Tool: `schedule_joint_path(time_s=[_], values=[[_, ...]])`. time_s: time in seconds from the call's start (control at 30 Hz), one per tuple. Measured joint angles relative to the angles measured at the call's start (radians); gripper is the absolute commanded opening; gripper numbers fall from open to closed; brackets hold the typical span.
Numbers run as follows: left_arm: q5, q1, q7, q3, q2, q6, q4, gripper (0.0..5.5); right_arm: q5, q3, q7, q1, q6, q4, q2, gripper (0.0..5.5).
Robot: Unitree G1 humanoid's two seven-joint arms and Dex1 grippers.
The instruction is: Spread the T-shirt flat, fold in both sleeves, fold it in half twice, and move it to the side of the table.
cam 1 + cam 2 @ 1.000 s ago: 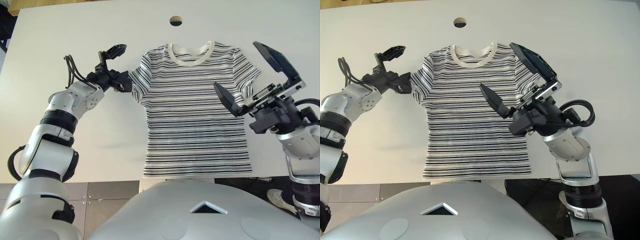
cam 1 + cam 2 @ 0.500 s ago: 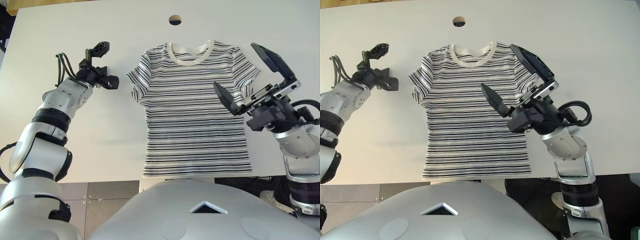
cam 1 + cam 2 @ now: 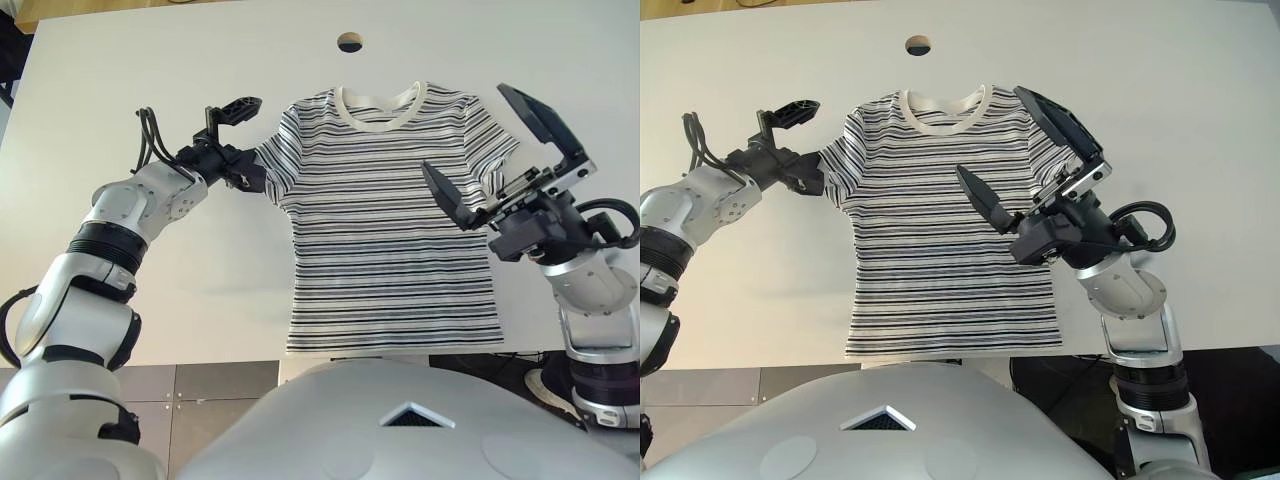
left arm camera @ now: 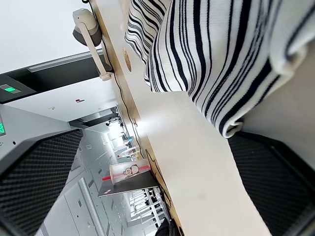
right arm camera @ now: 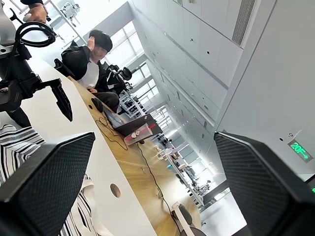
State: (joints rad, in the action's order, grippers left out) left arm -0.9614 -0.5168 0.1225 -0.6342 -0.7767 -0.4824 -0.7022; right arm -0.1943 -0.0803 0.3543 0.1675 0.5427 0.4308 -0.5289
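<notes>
Here, T-shirt sleeve (image 3: 277,160) lies between left fingers (image 3: 238,104).

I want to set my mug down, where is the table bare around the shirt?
Bare table lies beyond the T-shirt collar, either side of the hole, and at the far right corner. Crowded: both sleeves, where the left end effector and right end effector hang.

The T-shirt (image 3: 390,220) — white with dark horizontal stripes and a plain cream collar — lies spread flat on the white table (image 3: 560,50), collar away from the robot (hem at the near edge), both sleeves unfolded.
</notes>
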Motion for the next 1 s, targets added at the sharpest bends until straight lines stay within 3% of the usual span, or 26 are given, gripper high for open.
schedule_joint_path(time_s=[0.33,0.47,0.77,1.0], values=[[0.006,-0.002,-0.015,-0.033,0.015,-0.069,0.007,3.63,-0.010,0.000,0.000,-0.014,0.000,-0.004,0.005,4.52],[0.002,-0.006,-0.013,-0.041,0.026,-0.064,-0.020,2.67,-0.009,0.009,-0.001,-0.005,-0.001,-0.004,0.005,4.52],[-0.023,-0.010,0.000,-0.063,0.044,-0.028,-0.056,1.05,-0.005,0.024,0.000,0.008,-0.001,-0.004,0.005,4.52],[-0.025,-0.019,0.003,-0.060,0.043,-0.021,-0.060,0.20,-0.004,0.023,0.001,0.013,-0.001,-0.004,0.005,4.52]])
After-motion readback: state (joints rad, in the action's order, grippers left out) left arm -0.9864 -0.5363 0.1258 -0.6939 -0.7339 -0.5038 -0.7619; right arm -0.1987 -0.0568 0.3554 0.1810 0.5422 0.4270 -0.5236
